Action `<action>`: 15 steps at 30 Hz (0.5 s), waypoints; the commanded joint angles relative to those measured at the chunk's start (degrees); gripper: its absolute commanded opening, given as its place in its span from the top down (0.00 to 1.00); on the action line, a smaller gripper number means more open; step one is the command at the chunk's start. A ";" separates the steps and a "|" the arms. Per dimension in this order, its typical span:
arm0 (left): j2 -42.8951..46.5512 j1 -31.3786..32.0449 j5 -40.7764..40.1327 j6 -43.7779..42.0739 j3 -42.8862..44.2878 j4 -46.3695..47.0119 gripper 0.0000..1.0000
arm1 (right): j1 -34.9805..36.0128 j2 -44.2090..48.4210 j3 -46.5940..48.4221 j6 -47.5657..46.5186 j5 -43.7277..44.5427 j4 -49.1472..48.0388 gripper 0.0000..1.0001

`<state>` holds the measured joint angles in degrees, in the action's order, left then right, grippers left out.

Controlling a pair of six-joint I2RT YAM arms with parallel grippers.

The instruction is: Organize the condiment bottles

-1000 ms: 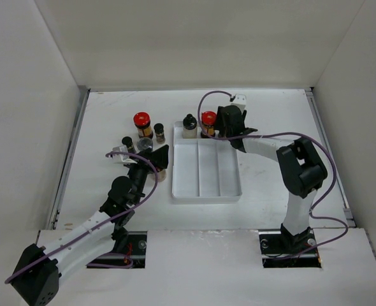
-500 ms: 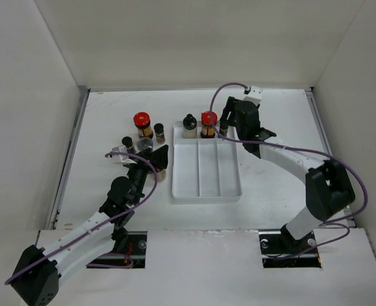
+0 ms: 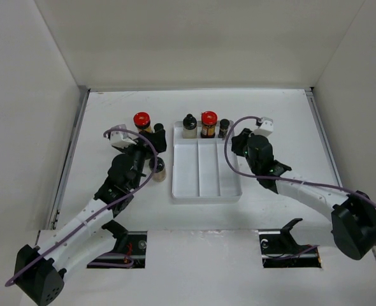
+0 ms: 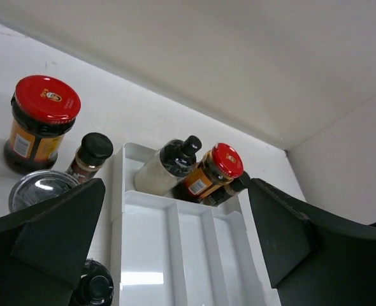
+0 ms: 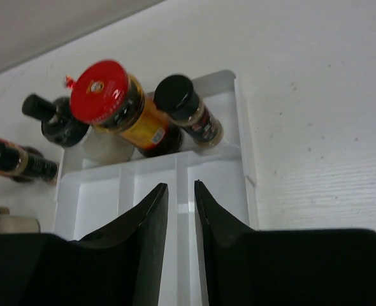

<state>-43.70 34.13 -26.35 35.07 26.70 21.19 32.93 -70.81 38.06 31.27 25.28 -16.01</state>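
Observation:
The white tray's (image 3: pixel 204 172) back compartment holds a pale black-capped bottle (image 3: pixel 188 125), a brown red-lidded jar (image 3: pixel 208 123) and a small dark black-capped bottle (image 3: pixel 224 127). All three show in the right wrist view: bottle (image 5: pixel 67 124), jar (image 5: pixel 118 105), small bottle (image 5: pixel 188 108). My right gripper (image 3: pixel 234 141) hangs over the tray's right part, nearly shut and empty (image 5: pixel 181 186). Left of the tray stand a second red-lidded jar (image 4: pixel 44 121), a small dark bottle (image 4: pixel 92 153), a clear silvery-lidded jar (image 4: pixel 41 191) and a black-capped bottle (image 4: pixel 95 290). My left gripper (image 3: pixel 153 141) is wide open and empty above them.
The tray's three long front compartments (image 4: pixel 175 242) hold nothing. White walls close in the table on the left, back and right. The loose jars stand close together by the tray's left rim (image 3: pixel 174 159).
My right gripper has drawn back from the tray's back compartment toward the near right, leaving the small dark bottle beside the red-lidded jar. My left gripper has moved toward the back.

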 commanded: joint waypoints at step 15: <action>-0.32 14.15 -12.67 -2.73 9.69 -40.26 0.18 | 5.08 1.82 -7.48 3.19 -3.57 -13.34 0.25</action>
<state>-43.97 45.36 -36.99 31.70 36.77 -13.04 38.59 -69.34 30.68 33.50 22.59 -23.75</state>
